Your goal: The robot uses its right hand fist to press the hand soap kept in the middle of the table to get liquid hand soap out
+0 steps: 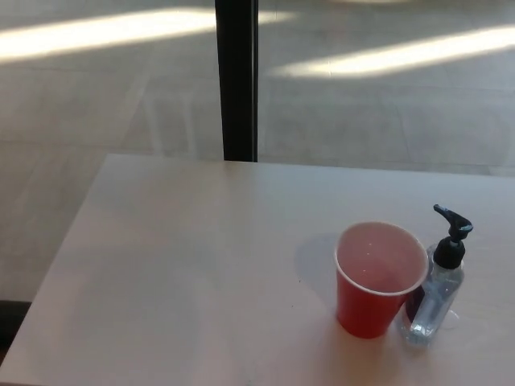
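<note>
Head view of a pale counter (185,273) with a floor and a dark post (237,80) behind it. The soap bottle (435,293) stands upright toward the near right of the counter rather than at its centre, just to the right of a red cup (378,280) and touching it or nearly so; the contact cannot be resolved. The bottle is clear plastic with a black pump head (452,235) whose nozzle points up and to the left, over or close to the open mouth of the cup. The cup is upright and appears empty, though its bottom is partly in shadow. Neither hand is in view, so the state of the fingers cannot be told for left or right. Judged from this frame, the pressing step is not yet begun. The bottle looks small, narrow-based and light, with little liquid visible, so it is likely to tip or skid on the smooth counter under an off-centre push; its wall is probably thin and slightly yielding, while the pump head is stiff and spring-loaded. The place to act is the flat top of the pump head, pressed straight down along the bottle's axis with the right fist. The cup, light and thin-walled, would also shift if knocked.
</note>
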